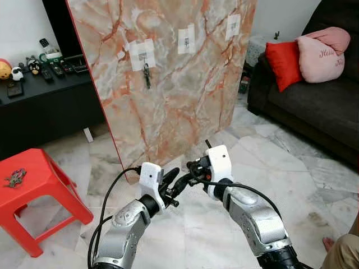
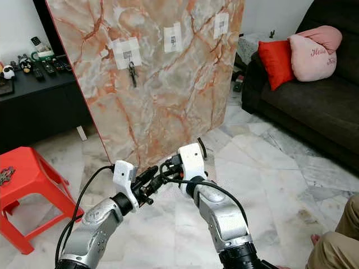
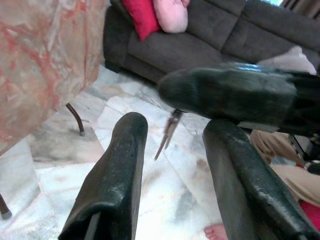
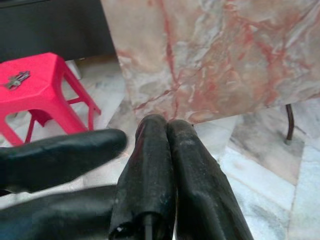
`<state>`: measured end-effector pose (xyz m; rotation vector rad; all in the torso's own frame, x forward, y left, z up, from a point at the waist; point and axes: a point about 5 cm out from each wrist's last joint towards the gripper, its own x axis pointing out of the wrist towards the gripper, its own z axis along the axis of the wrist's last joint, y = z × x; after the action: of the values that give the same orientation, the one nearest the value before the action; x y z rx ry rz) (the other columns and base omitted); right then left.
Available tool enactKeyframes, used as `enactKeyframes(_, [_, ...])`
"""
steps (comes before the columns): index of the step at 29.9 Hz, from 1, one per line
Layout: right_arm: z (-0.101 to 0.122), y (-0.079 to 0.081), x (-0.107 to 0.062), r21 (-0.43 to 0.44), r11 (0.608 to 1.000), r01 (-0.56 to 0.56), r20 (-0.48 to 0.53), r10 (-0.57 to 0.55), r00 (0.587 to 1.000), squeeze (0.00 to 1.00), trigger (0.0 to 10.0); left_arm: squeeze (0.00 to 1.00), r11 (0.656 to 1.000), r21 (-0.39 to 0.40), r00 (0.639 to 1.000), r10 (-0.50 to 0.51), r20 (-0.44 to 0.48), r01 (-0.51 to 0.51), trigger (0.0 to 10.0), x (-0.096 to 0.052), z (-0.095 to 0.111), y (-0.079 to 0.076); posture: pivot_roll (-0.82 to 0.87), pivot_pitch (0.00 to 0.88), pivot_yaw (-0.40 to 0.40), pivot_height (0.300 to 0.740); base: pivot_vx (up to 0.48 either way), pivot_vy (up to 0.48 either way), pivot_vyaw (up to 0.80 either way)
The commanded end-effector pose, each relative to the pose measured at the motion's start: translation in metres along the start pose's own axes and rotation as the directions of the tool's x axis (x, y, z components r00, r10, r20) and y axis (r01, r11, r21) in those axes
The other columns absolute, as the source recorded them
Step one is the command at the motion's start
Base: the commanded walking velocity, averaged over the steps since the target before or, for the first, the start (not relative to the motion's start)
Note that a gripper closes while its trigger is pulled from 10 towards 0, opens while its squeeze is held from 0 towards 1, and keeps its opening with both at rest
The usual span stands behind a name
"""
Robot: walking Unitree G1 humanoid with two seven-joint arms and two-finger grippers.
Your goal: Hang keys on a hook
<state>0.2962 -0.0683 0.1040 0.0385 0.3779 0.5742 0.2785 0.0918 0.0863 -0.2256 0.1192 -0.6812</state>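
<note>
low over the floor, the left gripper (image 1: 175, 180) has its jaws apart and empty, crossing the right gripper (image 1: 195, 166), jaws pressed together, holding keys. farther off, keys (image 1: 147, 75) hang from a hook (image 1: 142, 55) on the marble board (image 1: 185, 101); another bunch (image 1: 15, 177) lies on the red stool (image 1: 42, 185).

you have one marble board (image 1: 179, 84) bearing three hooks on white patches: the first (image 1: 142, 54), the second (image 1: 186, 40), the third (image 1: 233, 26). you have three bunches of keys: one (image 1: 146, 74) hanging on the first hook, one (image 1: 15, 177) lying on the single red stool (image 1: 39, 193), one held in the right gripper. one dark sofa (image 1: 314, 101) carries two cushions, one red (image 1: 283, 63), one pink (image 1: 322, 53). you count two grippers: left (image 1: 180, 182), right (image 1: 193, 168).
</note>
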Motion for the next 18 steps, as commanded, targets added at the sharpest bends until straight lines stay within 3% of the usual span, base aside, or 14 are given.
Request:
enactKeyframes(1, [-0.003,0.007,0.002,-0.005,0.999,-0.040,-0.023,0.040,0.999,0.00,10.0,0.00,0.999,0.036,0.999,-0.033,0.003,0.033,10.0,0.002,0.002,-0.006,-0.02,0.000,-0.040,0.740,0.000,0.000,0.00])
enactKeyframes(18, [-0.006,0.022,0.005,-0.020,0.993,-0.116,-0.047,0.115,0.992,0.00,10.0,0.00,0.997,0.065,0.999,-0.037,-0.016,0.038,10.0,0.003,0.000,-0.007,-0.01,0.000,-0.042,0.740,0.000,0.000,0.00])
